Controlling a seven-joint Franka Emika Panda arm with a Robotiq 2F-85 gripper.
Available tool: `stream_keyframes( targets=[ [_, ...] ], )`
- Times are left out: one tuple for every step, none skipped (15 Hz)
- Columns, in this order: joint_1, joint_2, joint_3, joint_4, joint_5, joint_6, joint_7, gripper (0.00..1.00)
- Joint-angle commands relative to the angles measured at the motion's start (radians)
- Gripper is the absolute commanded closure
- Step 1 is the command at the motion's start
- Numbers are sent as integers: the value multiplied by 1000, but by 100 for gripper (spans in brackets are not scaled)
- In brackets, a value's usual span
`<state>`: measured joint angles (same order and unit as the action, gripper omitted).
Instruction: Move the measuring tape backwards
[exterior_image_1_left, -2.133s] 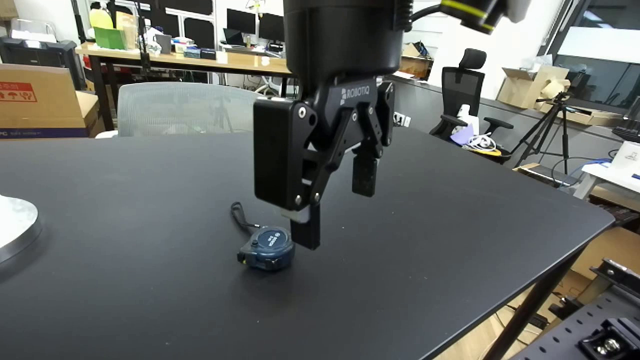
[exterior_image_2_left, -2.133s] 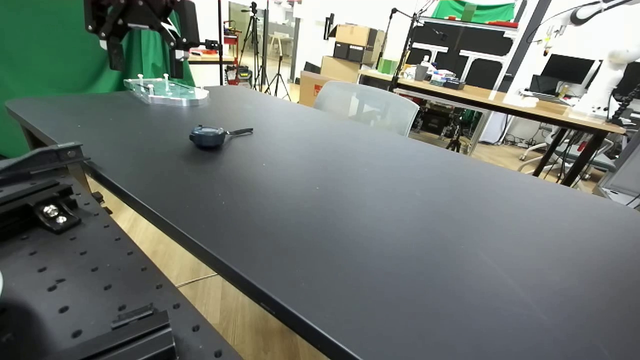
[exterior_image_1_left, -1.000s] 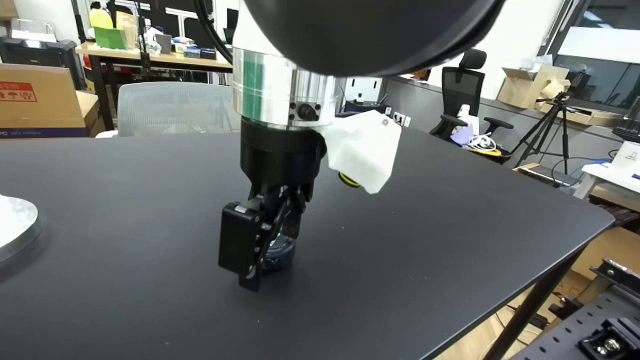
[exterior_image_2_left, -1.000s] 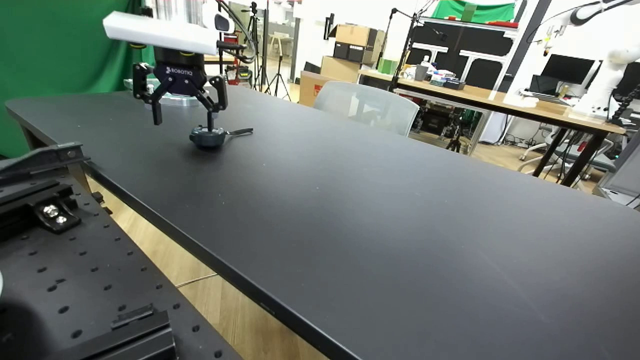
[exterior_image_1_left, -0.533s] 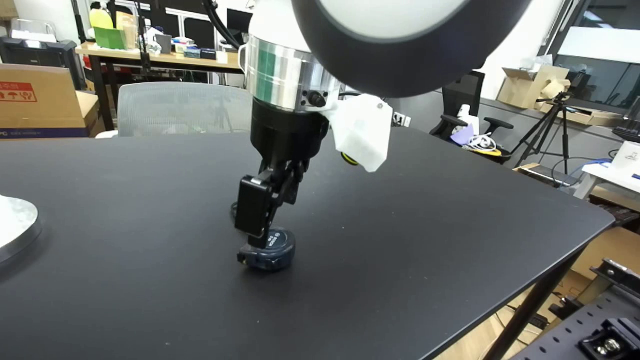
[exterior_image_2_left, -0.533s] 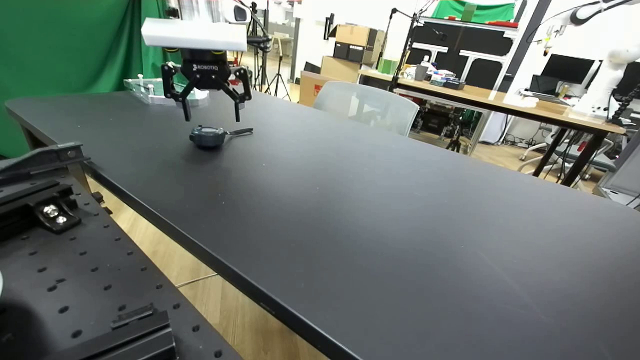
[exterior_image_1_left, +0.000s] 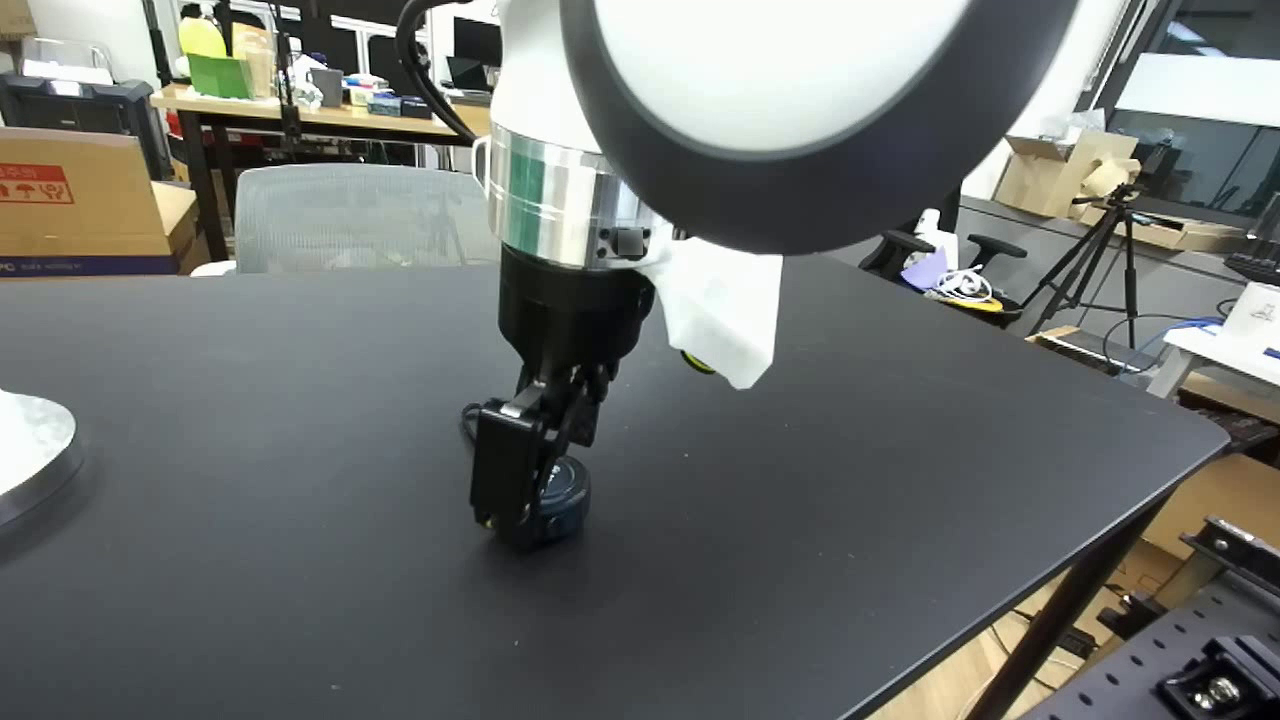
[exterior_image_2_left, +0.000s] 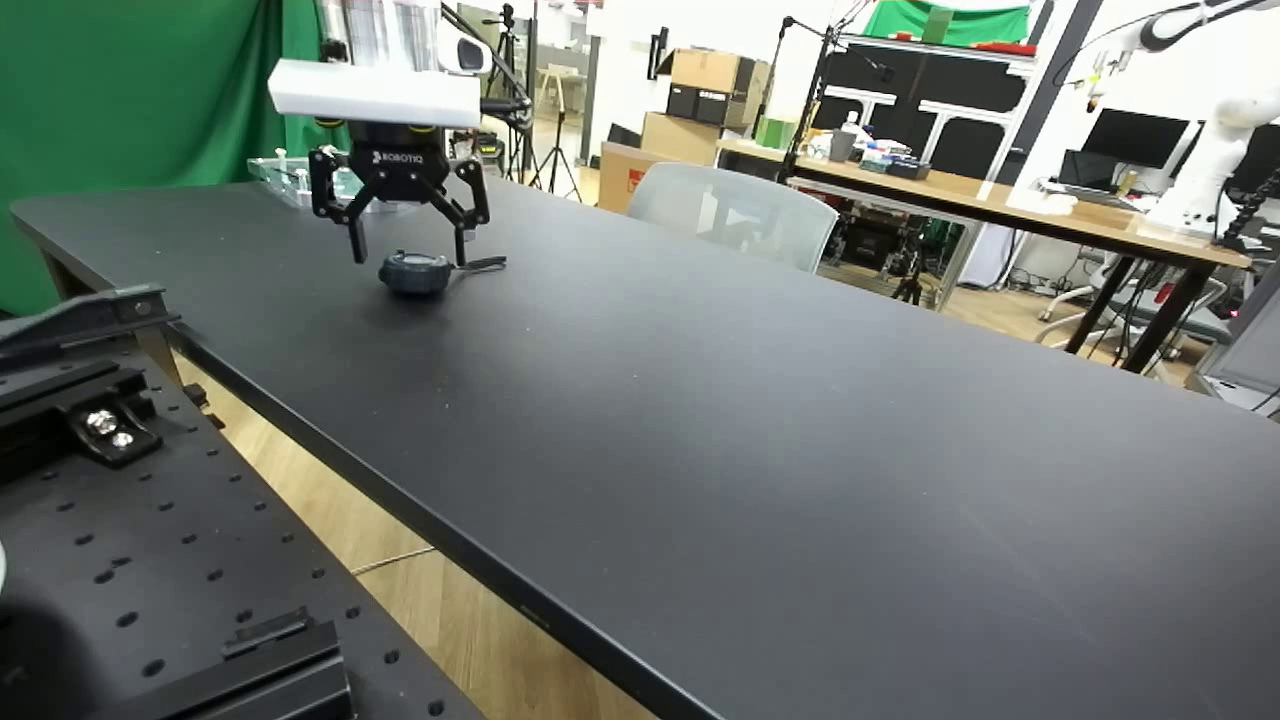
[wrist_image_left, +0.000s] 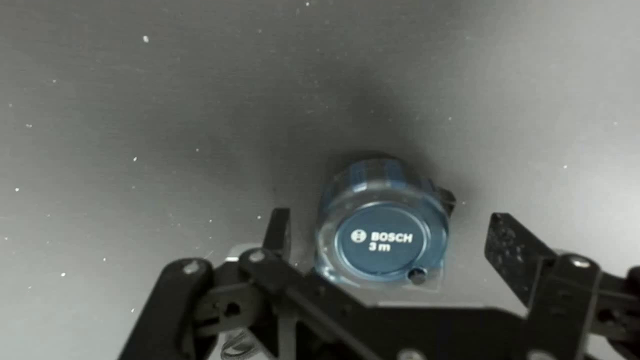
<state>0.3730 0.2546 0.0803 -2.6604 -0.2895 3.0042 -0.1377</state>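
In an exterior view the dark surface (exterior_image_2_left: 720, 450) stretches broadly to the right of the measuring tape (exterior_image_2_left: 415, 278), which lies face up toward the far left, in from the near edge (exterior_image_2_left: 450, 545); its short strap (exterior_image_2_left: 488, 263) points right. The jaws point down and stand wide apart; in the wrist view the tape shows between them, with a gap on either side. Whether they touch the surface I cannot tell. In an exterior view a round white-topped piece (exterior_image_1_left: 38, 435) sits at the left, partly out of view, and a cardboard box (exterior_image_1_left: 85, 210) stands beyond the surface at far left, its contents hidden.
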Motion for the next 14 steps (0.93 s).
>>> stream_keyframes(
  targets=[
    [-4, 33, 17, 17, 20, -1, 6, 0],
    [-3, 41, 18, 19, 23, 1, 7, 0],
    [-4, 49, 23, 21, 29, 2, 5, 0],
    [-4, 56, 28, 23, 35, 2, 5, 25],
    [1, 59, 27, 24, 32, 5, 7, 26],
    [0, 62, 29, 26, 33, 8, 6, 34],
    [1, 64, 28, 28, 30, 10, 8, 40],
    [1, 65, 28, 30, 30, 10, 9, 47],
    [3, 64, 25, 33, 28, 10, 10, 55],
    [4, 62, 24, 35, 27, 8, 12, 56],
    [8, 60, 20, 38, 25, 5, 15, 56],
    [9, 60, 20, 43, 25, 3, 16, 56],
    [13, 62, 18, 51, 23, -1, 19, 56],
    [18, 68, 16, 64, 23, -5, 21, 56]
  ],
)
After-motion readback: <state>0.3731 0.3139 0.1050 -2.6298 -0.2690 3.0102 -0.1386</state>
